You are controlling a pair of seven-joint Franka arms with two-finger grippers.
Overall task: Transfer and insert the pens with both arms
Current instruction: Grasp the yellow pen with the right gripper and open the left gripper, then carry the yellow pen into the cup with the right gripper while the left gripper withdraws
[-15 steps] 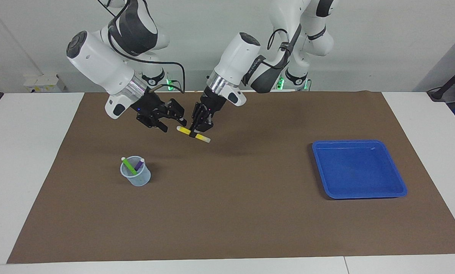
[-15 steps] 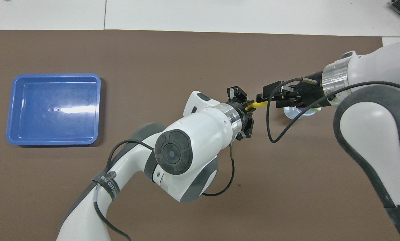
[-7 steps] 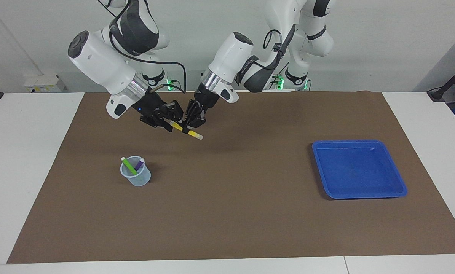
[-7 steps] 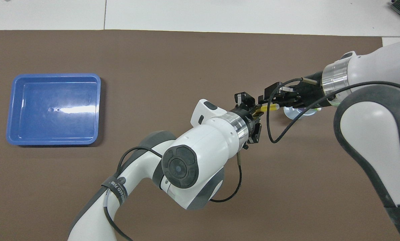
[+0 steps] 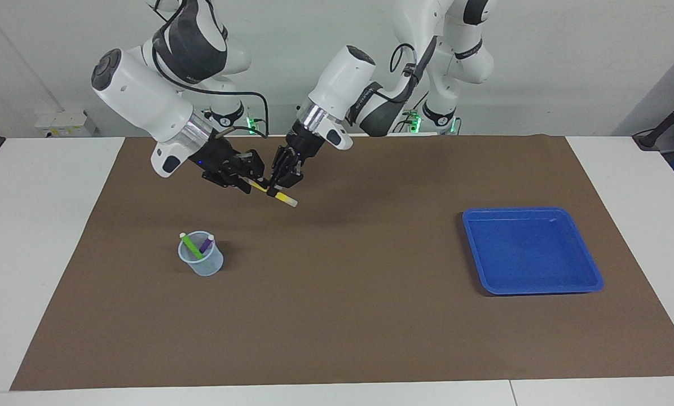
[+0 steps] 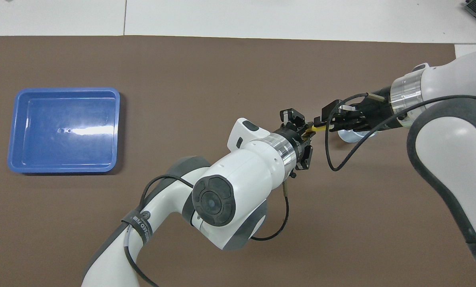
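Note:
The yellow pen [image 5: 285, 197] hangs tilted above the brown mat, with my left gripper [image 5: 274, 189] shut on its middle. My right gripper [image 5: 252, 181] is open, its jaws narrowly on either side of the pen's upper end. In the overhead view a short yellow stretch of the yellow pen [image 6: 314, 127] shows between the left gripper [image 6: 306, 133] and the right gripper [image 6: 322, 121]. The green pen [image 5: 190, 246] and the purple pen [image 5: 206, 243] stand leaning in a pale translucent cup [image 5: 202, 264] toward the right arm's end of the table.
A blue tray [image 5: 531, 210] with nothing in it lies on the mat toward the left arm's end. From overhead, the cup [image 6: 347, 136] is mostly covered by the right gripper, and the blue tray [image 6: 62, 90] lies apart from both arms.
The left gripper carried the yellow pen toward the right gripper, whose jaws narrowed around the pen's end. Both hands shifted slightly toward the right arm's end.

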